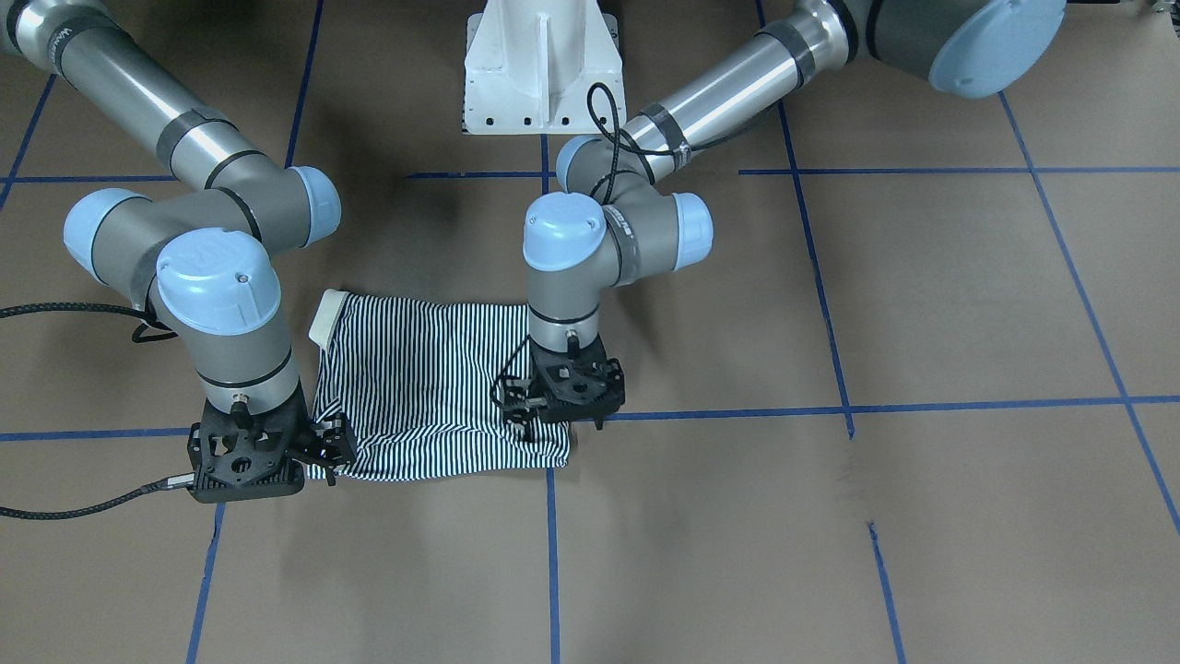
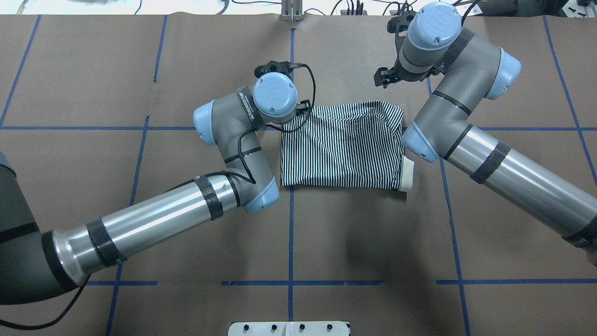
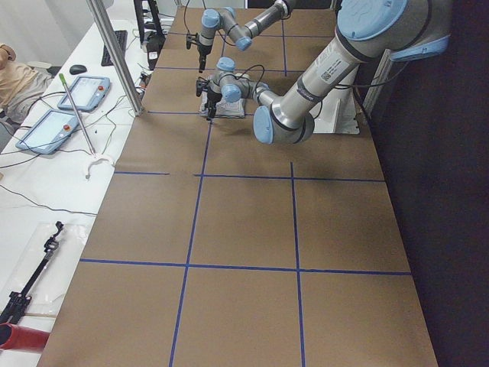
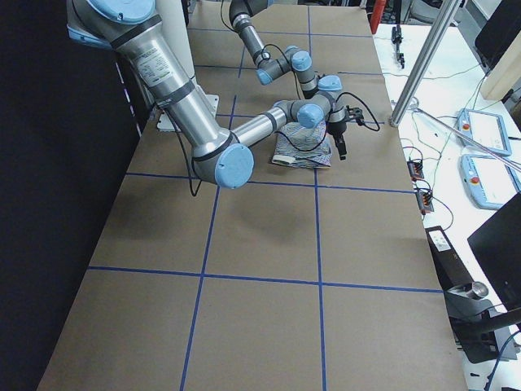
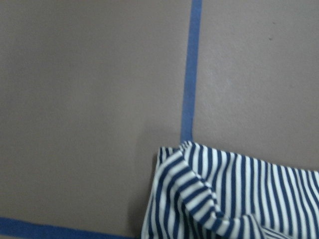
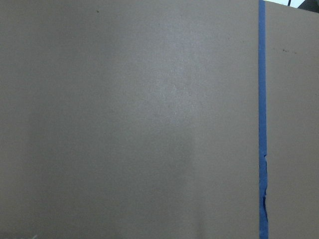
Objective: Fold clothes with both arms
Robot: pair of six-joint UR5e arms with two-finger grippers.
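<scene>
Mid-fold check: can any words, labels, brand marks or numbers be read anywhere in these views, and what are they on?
No text can be read in any view.
Lettering on the left arm, on its silver tube: too small to read.
Lettering on the right arm, on its silver tube: too blurred to read.
Striped shirt: no print or label visible.

We see the table (image 1: 922,304) lit evenly and fairly brightly from above. The left arm (image 2: 154,219) and the right arm (image 2: 513,177) throw broad, soft-edged shadows on it, and their metal tubes carry pale streaks of glare. Beyond the table's far edge the overhead view burns out to white. The left wrist view is soft, with the stripes of the shirt (image 5: 234,199) slightly blurred; the right wrist view shows a dull sheen mid-frame.
</scene>
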